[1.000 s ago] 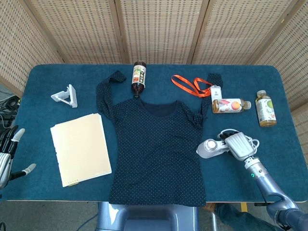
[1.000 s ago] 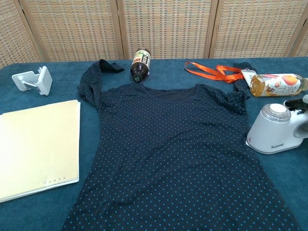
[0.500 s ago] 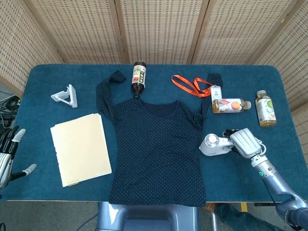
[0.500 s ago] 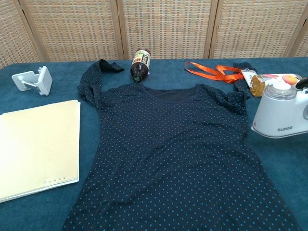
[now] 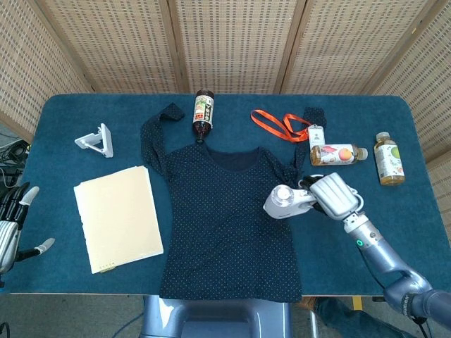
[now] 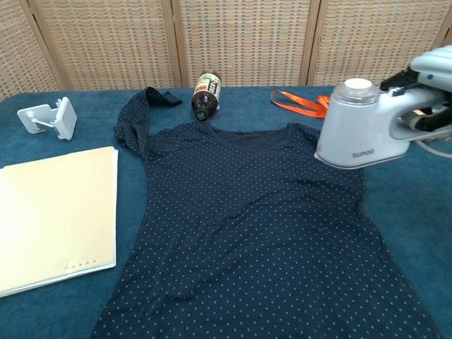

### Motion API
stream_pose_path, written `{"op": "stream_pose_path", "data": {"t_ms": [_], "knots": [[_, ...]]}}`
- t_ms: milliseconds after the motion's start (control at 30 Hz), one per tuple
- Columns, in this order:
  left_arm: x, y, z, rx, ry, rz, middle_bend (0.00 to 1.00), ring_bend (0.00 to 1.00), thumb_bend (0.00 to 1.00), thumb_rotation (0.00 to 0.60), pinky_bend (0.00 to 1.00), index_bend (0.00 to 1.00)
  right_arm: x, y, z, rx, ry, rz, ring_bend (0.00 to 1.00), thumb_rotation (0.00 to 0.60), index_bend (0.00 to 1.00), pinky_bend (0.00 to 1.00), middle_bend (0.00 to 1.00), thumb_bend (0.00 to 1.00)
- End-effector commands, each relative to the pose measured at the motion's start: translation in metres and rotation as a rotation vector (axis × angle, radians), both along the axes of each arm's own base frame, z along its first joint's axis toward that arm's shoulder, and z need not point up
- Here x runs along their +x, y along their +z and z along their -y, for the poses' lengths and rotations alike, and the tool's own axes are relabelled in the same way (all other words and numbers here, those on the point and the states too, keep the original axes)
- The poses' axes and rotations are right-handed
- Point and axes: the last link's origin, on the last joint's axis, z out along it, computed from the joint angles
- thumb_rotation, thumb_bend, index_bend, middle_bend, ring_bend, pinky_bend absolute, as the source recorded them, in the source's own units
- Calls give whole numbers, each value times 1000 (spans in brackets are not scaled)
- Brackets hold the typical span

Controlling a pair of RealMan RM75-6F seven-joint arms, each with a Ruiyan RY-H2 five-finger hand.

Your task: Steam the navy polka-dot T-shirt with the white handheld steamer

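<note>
The T-shirt (image 5: pixel 224 218) lies flat in the middle of the table (image 5: pixel 63 113), neck toward the top of the frame, hem at the near edge, both sleeves crumpled upward. The right hand (image 5: pixel 335 197) grips the steamer (image 5: pixel 287 202) by its handle, fingers wrapped round it — the white body sticks out to the left, over the shirt's right side just below the sleeve. In the chest view the steamer (image 6: pixel 360 126) shows at the upper right, its flat face tilted down over the shirt's (image 6: pixel 254 233) shoulder area; whether it touches the cloth I cannot tell. The right hand (image 6: pixel 434 78) is only partly in frame there, at the right edge.

The left hand (image 5: pixel 13 225) sits at the lower left edge of the head view, off the table's side, fingers spread and holding nothing.

Around the shirt: a stack of cream paper (image 5: pixel 118 217) at the left, a small white stand (image 5: pixel 97 140) above it, a dark bottle (image 5: pixel 204 113) lying just above the collar, an orange lanyard (image 5: pixel 278 124) with a badge at upper right, a peach drink bottle (image 5: pixel 337 154) lying beside it, and a green-label bottle (image 5: pixel 389 159) further right.
</note>
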Motion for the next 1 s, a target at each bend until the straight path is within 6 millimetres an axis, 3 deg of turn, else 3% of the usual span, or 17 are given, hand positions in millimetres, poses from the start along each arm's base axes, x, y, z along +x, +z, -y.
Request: {"op": "stream_pose_path", "data": {"t_ms": [33,267,567,800,1000], "knots": [[-1,1,-2,0,5,3,0,0,0,600,0,0,44,-28,15,38,53,-20,712,600,663,978,583,1000],[-6,0,-11,-8,32,7,0,0,0,600,0,0,97,-95,24,115,141,-35,712,600,660,980,586,1000],[-13,0,-17,-10,72,7,0,0,0,600,0,0,123,-160,15,225,202,40,714,600,658,982,588,1000],[-15,-3,-21,-16,88,-2,0,0,0,600,0,0,125,-184,8,261,225,98,714,600,657,982,589,1000],[-14,-5,-21,-18,90,-8,0,0,0,600,0,0,117,-193,7,257,221,106,714,600,656,983,590,1000]]}}
